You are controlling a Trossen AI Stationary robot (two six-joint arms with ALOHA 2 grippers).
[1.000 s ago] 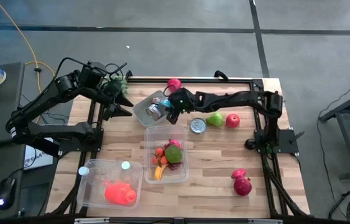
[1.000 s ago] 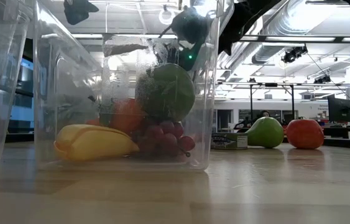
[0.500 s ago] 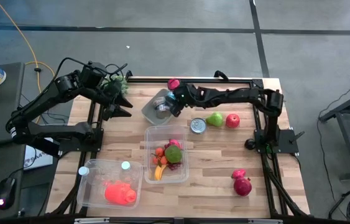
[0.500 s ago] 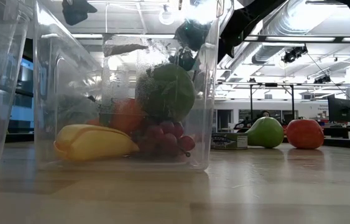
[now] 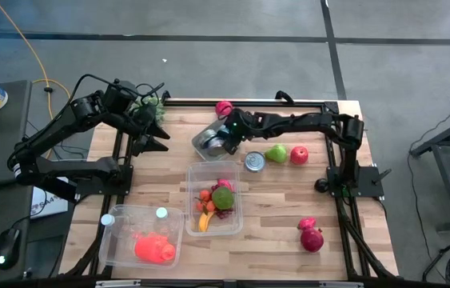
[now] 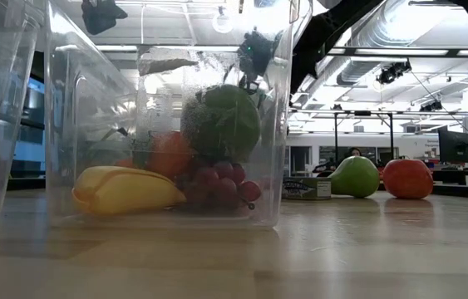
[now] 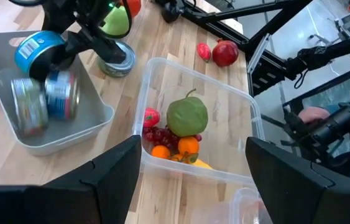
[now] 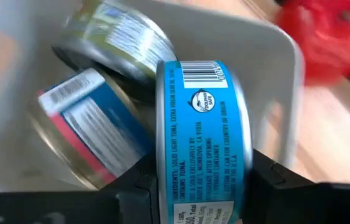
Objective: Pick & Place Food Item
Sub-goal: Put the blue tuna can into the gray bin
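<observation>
A grey tray (image 5: 207, 142) rests on the table's far middle with two tins (image 7: 28, 106) (image 7: 60, 93) lying in it. My right gripper (image 5: 225, 139) reaches in from the right and is shut on a blue tuna can (image 8: 202, 130) over the tray's right end. The same can (image 7: 36, 53) also shows in the left wrist view. My left gripper (image 5: 159, 132) waits open above the table's far left, with nothing between its fingers (image 7: 115, 177). My right gripper pinches the blue can between its two fingers, one on each flat end (image 8: 162, 180). The fingers come slanting down from the table's right. The can stands on edge with its label wall facing the wrist. Whether it touches the tray I cannot tell.
A clear tub of fruit (image 5: 215, 200) stands near the middle, and a second clear tub (image 5: 145, 240) with a red item stands at the near left. A loose tin (image 5: 254, 162), a green pear (image 5: 276, 153), a red apple (image 5: 299, 154) and red fruit (image 5: 310, 234) lie to the right.
My right gripper has tipped further downward and sunk a little with the blue can, staying shut on it. The grey tray has shifted slightly toward the table's right. The two tins in it show blurred.
</observation>
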